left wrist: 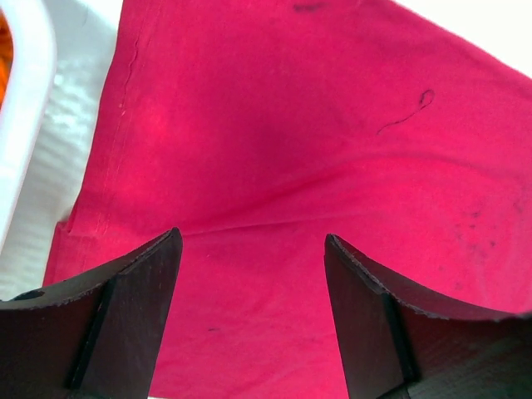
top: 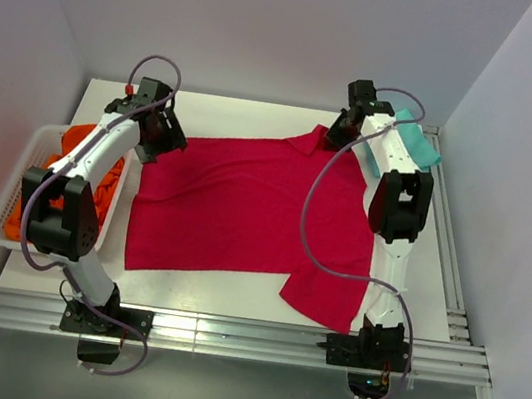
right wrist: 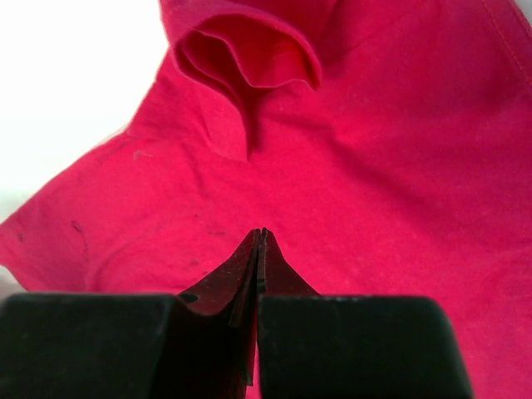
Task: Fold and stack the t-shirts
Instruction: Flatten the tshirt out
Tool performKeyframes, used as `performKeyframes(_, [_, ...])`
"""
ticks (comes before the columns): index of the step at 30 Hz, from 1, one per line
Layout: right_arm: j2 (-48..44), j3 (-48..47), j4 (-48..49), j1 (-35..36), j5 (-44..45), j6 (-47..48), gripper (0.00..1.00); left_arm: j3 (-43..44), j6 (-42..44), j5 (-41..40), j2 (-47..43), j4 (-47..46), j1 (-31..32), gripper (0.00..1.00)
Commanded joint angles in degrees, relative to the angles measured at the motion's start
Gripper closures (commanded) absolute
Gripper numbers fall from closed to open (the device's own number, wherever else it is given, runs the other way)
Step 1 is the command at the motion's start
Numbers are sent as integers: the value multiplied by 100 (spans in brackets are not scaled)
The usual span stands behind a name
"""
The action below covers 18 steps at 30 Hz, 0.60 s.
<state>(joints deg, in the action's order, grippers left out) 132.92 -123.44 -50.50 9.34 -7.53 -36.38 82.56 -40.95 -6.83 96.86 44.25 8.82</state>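
Note:
A crimson-red t-shirt lies spread flat across the middle of the table. My left gripper hovers over its far left part, jaws wide open and empty; the left wrist view shows red cloth between and below the fingers. My right gripper is at the shirt's far right corner, shut with nothing seen between the fingers, just above the red cloth near a curled-up fold. A teal-green shirt lies at the back right, partly behind the right arm.
A white slatted basket stands at the left edge with orange garments in it; its rim shows in the left wrist view. Metal rails run along the near edge. Walls close in on the sides.

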Motion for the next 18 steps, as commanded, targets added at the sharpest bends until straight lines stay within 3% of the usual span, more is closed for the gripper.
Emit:
performKeyframes(1, [-83,-269,-4,15,102,-88,100,-74,122,50,-422,-83,6,25])
performKeyframes(9, [295,-154,190,15,234,-325,100,-372,166,50,-694,-48,6,25])
performKeyframes(18, [831,-848,558,15,217,-598,100,-899,254,33,-1116,-118,6,25])
